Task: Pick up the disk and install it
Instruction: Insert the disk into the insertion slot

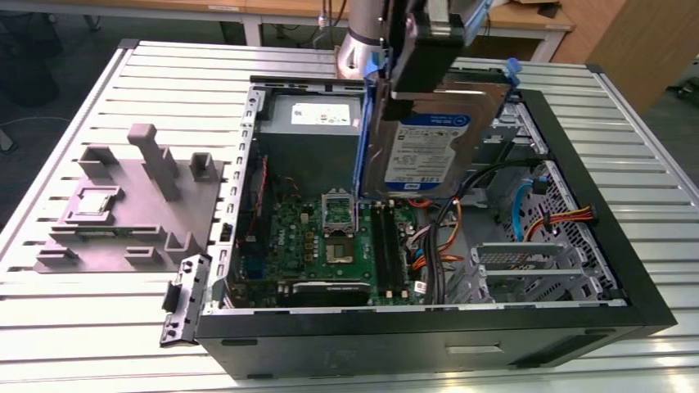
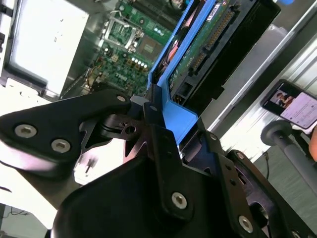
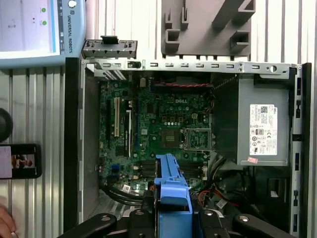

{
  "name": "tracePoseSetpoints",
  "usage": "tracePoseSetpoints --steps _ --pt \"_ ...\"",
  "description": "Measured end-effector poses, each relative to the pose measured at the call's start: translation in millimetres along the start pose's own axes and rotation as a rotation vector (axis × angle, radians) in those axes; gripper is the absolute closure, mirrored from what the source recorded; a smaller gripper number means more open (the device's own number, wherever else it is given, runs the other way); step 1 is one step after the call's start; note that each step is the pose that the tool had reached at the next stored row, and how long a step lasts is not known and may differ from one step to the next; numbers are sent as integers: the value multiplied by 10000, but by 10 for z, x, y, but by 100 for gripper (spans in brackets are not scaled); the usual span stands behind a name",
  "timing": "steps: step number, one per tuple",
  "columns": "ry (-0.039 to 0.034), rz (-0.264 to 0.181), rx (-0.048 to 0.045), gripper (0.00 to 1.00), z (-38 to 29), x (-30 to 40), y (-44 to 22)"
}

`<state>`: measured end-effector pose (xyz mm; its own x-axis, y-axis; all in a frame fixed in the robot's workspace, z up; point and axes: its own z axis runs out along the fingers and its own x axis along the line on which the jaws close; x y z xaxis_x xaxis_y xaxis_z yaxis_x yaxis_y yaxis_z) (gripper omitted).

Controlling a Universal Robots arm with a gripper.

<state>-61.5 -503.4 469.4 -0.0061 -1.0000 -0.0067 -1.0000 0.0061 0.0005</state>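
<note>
Your gripper [image 2: 166, 119], above the ribbed metal bench [image 1: 110, 327] and the open black steel computer case [image 1: 437, 323], is clamped on one end of the disk [image 1: 426, 139], which hangs on end over the case's interior, likely a dense, rigid, shock-fragile metal slab best held by its stiff edges through the smooth blue plastic carrier frame [image 3: 171, 183].

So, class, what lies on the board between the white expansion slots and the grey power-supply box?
The metal-framed processor socket, shown in the first wrist view.
</note>
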Motion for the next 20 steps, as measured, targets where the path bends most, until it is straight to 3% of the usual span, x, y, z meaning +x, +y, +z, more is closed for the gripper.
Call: tracePoseSetpoints --steps 5,16,20 --pt "1 1 0 64 1 21 -197" --pt "19 1 0 64 2 306 -238" --pt "20 0 0 64 2 344 -359"
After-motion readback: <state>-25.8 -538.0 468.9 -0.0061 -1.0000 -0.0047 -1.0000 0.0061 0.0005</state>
